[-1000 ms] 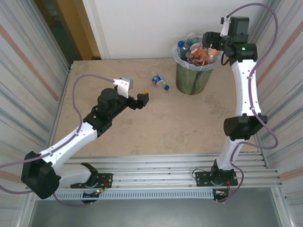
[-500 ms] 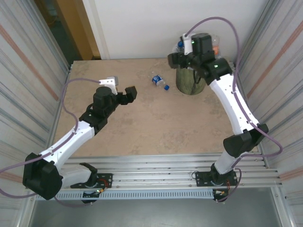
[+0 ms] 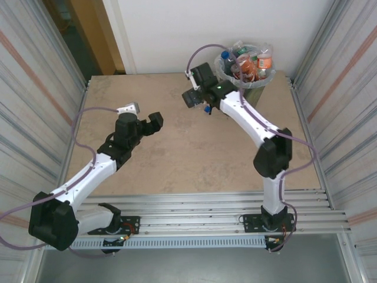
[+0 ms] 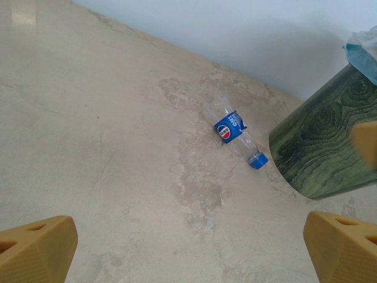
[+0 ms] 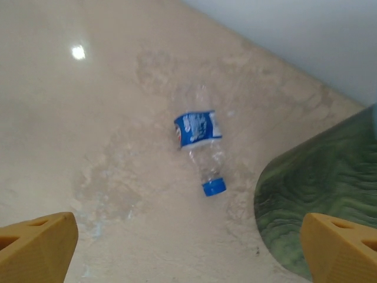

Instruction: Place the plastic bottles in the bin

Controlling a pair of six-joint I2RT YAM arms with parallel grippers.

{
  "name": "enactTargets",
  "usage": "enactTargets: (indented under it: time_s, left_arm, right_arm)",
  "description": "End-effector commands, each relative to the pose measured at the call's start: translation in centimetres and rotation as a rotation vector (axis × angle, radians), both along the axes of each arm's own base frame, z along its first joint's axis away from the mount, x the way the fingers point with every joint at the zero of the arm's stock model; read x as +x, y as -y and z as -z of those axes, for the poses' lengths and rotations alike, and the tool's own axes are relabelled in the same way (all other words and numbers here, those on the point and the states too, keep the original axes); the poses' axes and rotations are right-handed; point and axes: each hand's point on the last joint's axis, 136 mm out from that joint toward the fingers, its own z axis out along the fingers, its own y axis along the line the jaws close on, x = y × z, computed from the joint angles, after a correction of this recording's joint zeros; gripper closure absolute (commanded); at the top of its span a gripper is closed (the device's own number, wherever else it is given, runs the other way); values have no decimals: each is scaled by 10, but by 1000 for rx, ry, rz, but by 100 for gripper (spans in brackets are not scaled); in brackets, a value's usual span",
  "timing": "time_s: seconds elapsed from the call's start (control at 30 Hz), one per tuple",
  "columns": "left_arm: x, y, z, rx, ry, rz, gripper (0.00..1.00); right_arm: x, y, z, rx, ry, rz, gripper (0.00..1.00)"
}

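Right claw has swung off the bin, heaped with bottles.

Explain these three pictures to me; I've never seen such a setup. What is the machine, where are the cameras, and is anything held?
The machine: a left arm and a right arm bolted at the near edge of a table. The overhead picture looks down from behind them; the other two come from a camera on each wrist, its yellow fingertips at the bottom corners. The left gripper and right gripper are both open and hold nothing. One bottle with a blue label and cap lies on the table beside the green bin, not touching it. The bin is heaped with other bottles. The right gripper hangs near the lying bottle.
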Motion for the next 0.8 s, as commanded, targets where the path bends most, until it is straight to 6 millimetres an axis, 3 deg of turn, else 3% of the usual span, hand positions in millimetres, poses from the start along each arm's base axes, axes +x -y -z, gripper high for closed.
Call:
enactTargets:
  time_s: [0.0, 0.3, 0.77]
  left_arm:
    - [-3, -10, -2, -15, 4, -35, 1]
    - [-3, -15, 5, -16, -14, -41, 1]
    - [2, -10, 15, -14, -50, -26, 1]
  right_arm:
    - [16, 1, 20, -82, -5, 22, 2]
    - [54, -2, 93, -183, -55, 61, 2]
    - [92, -6, 159, -187, -95, 51, 2]
